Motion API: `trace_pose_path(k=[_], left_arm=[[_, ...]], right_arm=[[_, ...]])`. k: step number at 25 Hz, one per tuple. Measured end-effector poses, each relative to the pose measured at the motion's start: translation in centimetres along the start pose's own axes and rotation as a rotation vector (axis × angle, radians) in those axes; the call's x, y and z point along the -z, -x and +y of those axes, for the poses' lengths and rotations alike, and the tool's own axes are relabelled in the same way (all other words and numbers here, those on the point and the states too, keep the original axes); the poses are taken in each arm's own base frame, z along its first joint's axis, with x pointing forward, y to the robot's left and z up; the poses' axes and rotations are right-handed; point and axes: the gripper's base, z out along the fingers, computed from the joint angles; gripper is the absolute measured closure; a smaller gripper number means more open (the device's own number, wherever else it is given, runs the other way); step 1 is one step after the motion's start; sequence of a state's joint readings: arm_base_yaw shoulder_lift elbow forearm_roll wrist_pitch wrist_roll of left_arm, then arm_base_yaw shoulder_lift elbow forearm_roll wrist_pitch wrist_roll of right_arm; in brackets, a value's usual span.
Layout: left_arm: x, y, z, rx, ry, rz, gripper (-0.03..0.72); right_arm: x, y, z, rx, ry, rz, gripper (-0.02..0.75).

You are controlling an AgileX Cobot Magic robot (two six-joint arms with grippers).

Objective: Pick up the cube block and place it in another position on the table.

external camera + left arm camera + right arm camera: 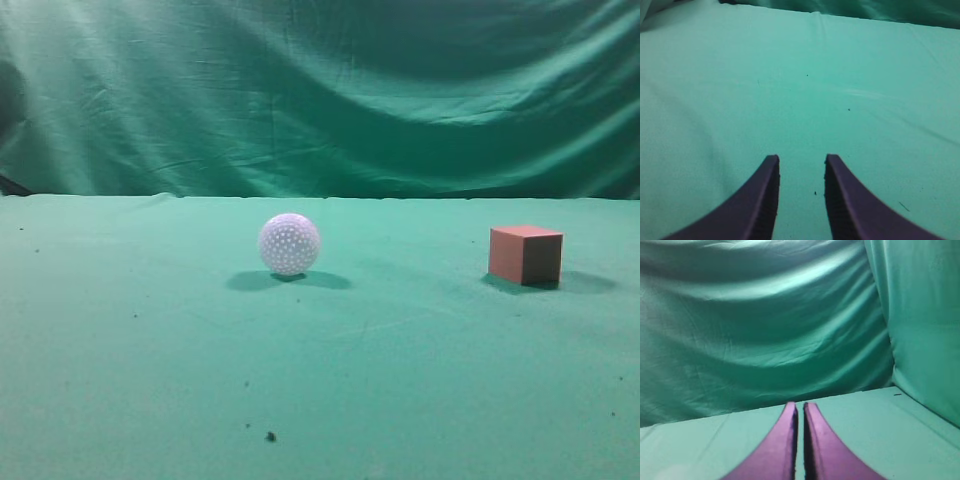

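Presently, the cube block (525, 255) sits on the table (150, 360) at the right of the exterior frame, a little above mid-height, one corner edge turned toward the camera, well apart from the white dimpled ball (289, 243) near centre. Neither arm appears in that view. The left gripper (801, 172), at the bottom of its wrist frame, has its jaws parted by a moderate gap over bare cloth, holding nothing. The right gripper (799, 412) has its jaws nearly closed, a thin slit between them, empty, and points toward the wrinkled backdrop curtain (755, 325). The cube shows in neither wrist view, so its bearing from either gripper cannot be judged. The step in hand appears to be the approach. The right arm is likely the better choice; its jaws should open wider than the cube first, then align square to two opposite flat faces rather than across the corners, and descend clear of the ball.
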State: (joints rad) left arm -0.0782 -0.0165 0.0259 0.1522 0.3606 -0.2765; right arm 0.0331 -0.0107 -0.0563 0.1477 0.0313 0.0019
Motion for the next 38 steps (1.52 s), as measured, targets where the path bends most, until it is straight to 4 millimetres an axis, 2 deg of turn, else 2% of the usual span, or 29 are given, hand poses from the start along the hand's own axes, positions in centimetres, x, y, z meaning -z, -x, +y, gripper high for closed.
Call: trace_pose_path(k=[2,6,11,18,24,30,32,34,37,38], left_arm=[[0.0,0.0,0.0,0.000,0.000,0.000,0.426],[0.0,0.0,0.0,0.000,0.000,0.000,0.426],[0.0,0.0,0.0,0.000,0.000,0.000,0.426],[0.0,0.0,0.0,0.000,0.000,0.000,0.426],[0.0,0.0,0.0,0.000,0.000,0.000,0.426],[0.0,0.0,0.0,0.000,0.000,0.000,0.426],[0.0,0.0,0.0,0.000,0.000,0.000,0.426],[0.0,0.0,0.0,0.000,0.000,0.000,0.426],[0.0,0.0,0.0,0.000,0.000,0.000,0.426],[0.0,0.0,0.0,0.000,0.000,0.000,0.426]], right_arm=[[0.0,2.4,0.5,0.030,0.008,0.045,0.738],[-1.1,5.1,1.3,0.010,0.016,0.274,0.738],[-2.8,3.7,1.4,0.012,0.021,0.545,0.738],[-6.0,3.1,3.4,0.118,0.251,0.848,0.738],[-10.1,1.4,5.5,0.180,0.327,1.098,0.738],[-14.2,-0.2,8.5,0.331,0.387,1.201,0.738],[-15.3,-0.9,9.6,0.357,0.413,1.224,0.645],[-16.4,-1.8,10.6,0.372,0.430,1.257,0.519],[-17.8,-3.5,11.3,0.383,0.430,1.307,0.276],[-18.3,-4.2,11.5,0.387,0.426,1.324,0.221]])
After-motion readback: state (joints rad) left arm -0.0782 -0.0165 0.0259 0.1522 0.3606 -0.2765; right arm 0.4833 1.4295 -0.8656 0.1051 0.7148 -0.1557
